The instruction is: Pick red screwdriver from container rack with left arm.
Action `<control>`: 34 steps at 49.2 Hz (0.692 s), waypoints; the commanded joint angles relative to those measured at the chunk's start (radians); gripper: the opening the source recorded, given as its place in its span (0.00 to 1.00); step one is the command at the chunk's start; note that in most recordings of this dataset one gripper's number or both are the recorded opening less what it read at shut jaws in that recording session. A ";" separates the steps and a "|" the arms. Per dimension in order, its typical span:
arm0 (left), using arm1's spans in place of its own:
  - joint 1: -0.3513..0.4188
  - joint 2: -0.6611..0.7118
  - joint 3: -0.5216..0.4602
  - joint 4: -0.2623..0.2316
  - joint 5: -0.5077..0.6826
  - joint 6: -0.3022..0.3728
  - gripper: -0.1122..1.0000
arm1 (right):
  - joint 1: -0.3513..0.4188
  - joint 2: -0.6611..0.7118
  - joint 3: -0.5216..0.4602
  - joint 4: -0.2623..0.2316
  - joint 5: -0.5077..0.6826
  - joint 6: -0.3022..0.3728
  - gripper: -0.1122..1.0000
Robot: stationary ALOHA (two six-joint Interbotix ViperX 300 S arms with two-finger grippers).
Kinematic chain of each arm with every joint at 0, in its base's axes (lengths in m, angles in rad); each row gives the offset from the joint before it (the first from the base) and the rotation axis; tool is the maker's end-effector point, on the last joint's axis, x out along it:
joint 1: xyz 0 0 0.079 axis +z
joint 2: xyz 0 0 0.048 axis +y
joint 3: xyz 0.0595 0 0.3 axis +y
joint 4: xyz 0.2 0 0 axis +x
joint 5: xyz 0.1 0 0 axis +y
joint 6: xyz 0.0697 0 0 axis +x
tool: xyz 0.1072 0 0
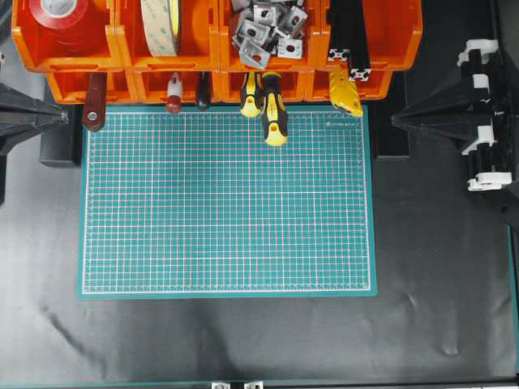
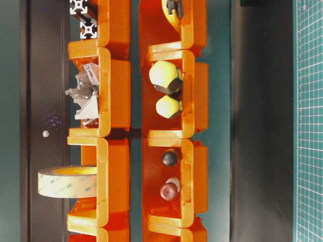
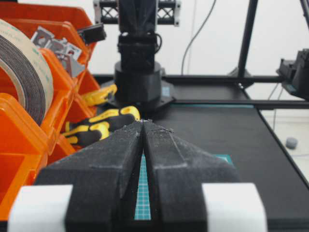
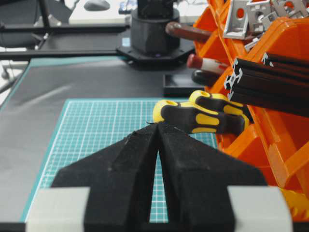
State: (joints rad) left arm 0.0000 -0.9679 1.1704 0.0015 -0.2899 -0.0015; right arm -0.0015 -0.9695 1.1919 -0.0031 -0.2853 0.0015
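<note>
Two yellow-and-black screwdrivers (image 1: 268, 105); one red screwdriver (image 1: 173, 93); two tape rolls (image 1: 162, 24); one green cutting mat (image 1: 227, 203); two grippers (image 1: 57, 116).

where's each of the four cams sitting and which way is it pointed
Overhead: looks straight down on the green cutting mat; both arms at the edges.
Table-level: turned sideways, faces the orange plastic bin rack; no arm.
Left wrist: behind the shut left gripper, facing across the table.
Right wrist: behind the shut right gripper.
Shared: both wrist views show yellow-and-black screwdriver handles.

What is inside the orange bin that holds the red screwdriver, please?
In the container rack, that lower bin shows the red screwdriver handle and a black handle beside it, both sticking out over the mat. Their shafts are hidden under the upper bins.
</note>
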 commanded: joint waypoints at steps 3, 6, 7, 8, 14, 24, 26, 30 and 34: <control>0.011 0.029 -0.069 0.048 0.071 -0.011 0.16 | 0.009 0.014 -0.028 0.006 -0.040 0.008 0.14; 0.011 0.023 -0.101 0.048 0.115 -0.011 0.11 | 0.011 0.015 -0.026 0.005 -0.083 0.006 0.16; 0.011 0.018 -0.112 0.048 0.127 -0.011 0.10 | 0.011 0.015 -0.026 0.006 -0.094 0.008 0.13; 0.011 0.014 -0.123 0.048 0.137 -0.011 0.10 | 0.011 0.015 -0.026 0.006 -0.104 0.008 0.10; 0.006 -0.017 -0.190 0.049 0.190 -0.005 0.10 | 0.011 0.017 -0.026 0.006 -0.146 0.008 0.10; -0.044 -0.002 -0.347 0.049 0.459 -0.006 0.10 | 0.015 0.015 -0.028 0.006 -0.149 0.017 0.10; -0.052 0.012 -0.387 0.049 0.522 -0.008 0.10 | 0.015 0.015 -0.026 0.006 -0.147 0.021 0.10; -0.067 0.052 -0.472 0.058 0.632 -0.006 0.10 | 0.017 0.014 -0.026 0.006 -0.149 0.034 0.10; -0.074 0.094 -0.548 0.066 0.701 -0.006 0.10 | 0.017 0.011 -0.029 0.006 -0.153 0.037 0.10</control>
State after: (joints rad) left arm -0.0675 -0.9204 0.7317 0.0568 0.3359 -0.0077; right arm 0.0138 -0.9618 1.1919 0.0000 -0.4203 0.0353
